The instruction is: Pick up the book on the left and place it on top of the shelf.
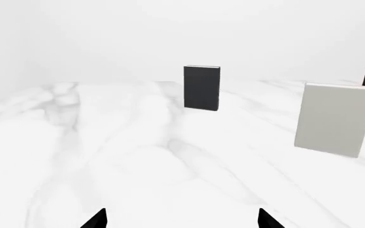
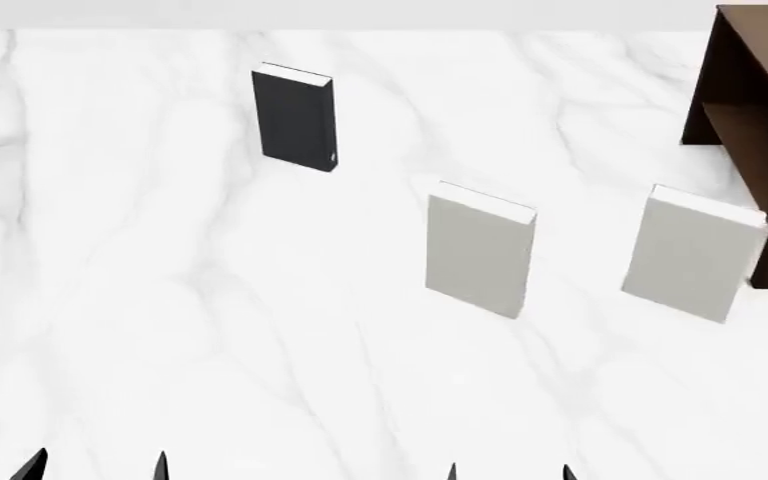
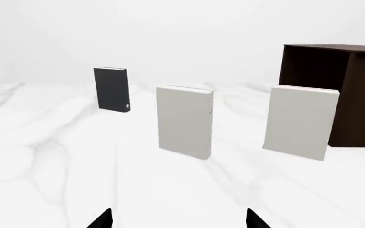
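The black book (image 2: 293,118) stands upright on the white marble table at the far left, with a tiny white dot at its lower right cover corner. It also shows in the left wrist view (image 1: 201,88) and the right wrist view (image 3: 111,89). The dark brown shelf (image 2: 758,110) stands at the far right, and shows in the right wrist view (image 3: 334,90). My left gripper (image 2: 91,470) is open and empty at the near edge, far short of the book. My right gripper (image 2: 508,474) is open and empty, near the front.
Two pale grey-white books stand upright: one mid-table (image 2: 479,250), one (image 2: 691,252) right beside the shelf. The marble table (image 2: 157,300) stretches wide between my grippers and the books.
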You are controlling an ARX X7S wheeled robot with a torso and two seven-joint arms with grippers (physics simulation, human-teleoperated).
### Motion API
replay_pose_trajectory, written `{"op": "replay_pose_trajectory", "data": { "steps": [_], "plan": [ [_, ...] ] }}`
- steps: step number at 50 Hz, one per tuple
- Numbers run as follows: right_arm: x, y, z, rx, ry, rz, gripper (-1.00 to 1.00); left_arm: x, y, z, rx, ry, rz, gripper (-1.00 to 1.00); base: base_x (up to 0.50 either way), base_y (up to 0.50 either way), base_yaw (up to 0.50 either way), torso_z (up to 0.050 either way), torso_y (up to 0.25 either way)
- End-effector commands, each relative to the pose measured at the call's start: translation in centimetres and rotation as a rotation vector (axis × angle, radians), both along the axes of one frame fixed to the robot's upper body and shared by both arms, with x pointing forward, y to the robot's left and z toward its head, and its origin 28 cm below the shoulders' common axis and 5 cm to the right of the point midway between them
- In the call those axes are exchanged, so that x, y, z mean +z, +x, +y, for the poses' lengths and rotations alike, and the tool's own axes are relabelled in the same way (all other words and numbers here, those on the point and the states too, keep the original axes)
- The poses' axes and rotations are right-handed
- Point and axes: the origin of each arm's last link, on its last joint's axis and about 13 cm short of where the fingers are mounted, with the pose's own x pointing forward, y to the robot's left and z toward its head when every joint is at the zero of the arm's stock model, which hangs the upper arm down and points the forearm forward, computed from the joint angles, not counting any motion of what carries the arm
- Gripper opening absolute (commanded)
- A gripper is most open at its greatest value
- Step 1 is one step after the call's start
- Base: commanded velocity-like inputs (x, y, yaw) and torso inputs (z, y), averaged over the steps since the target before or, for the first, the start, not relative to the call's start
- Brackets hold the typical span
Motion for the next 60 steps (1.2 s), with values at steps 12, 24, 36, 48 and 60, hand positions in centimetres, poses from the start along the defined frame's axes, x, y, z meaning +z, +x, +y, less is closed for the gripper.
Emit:
{"op": "replay_pose_trajectory", "data": {
  "steps": [12, 24, 36, 48, 60],
  "plan": [
    [-0.1, 0.0, 0.0, -0.004, -0.006, 0.000, 1.00, 0.1, -0.1, -0.2, 0.000, 0.010, 0.001, 1.00, 0.00, -0.18, 0.00, 0.000, 0.000],
    [0.0, -0.2, 0.0, 0.004, -0.011, 0.002, 1.00, 0.1, -0.1, -0.2, -0.007, 0.003, 0.003, 1.00, 0.00, 0.00, 0.00, 0.000, 0.000],
    [7.2, 1.2, -0.6, 0.042, 0.065, 0.053, 1.00, 6.6, 1.6, 0.7, 0.022, -0.049, 0.042, 1.00, 0.00, 0.00, 0.00, 0.000, 0.000],
    [17.7, 4.7, -1.2, 0.029, 0.016, -0.022, 1.00, 16.5, 3.5, 1.5, 0.014, 0.059, -0.064, 1.00, 0.00, 0.00, 0.00, 0.000, 0.000],
    [23.2, 5.9, -1.4, 0.007, 0.011, -0.061, 1.00, 21.6, 4.5, 2.2, 0.027, 0.070, -0.123, 1.00, 0.00, 0.00, 0.00, 0.000, 0.000]
  ]
}}
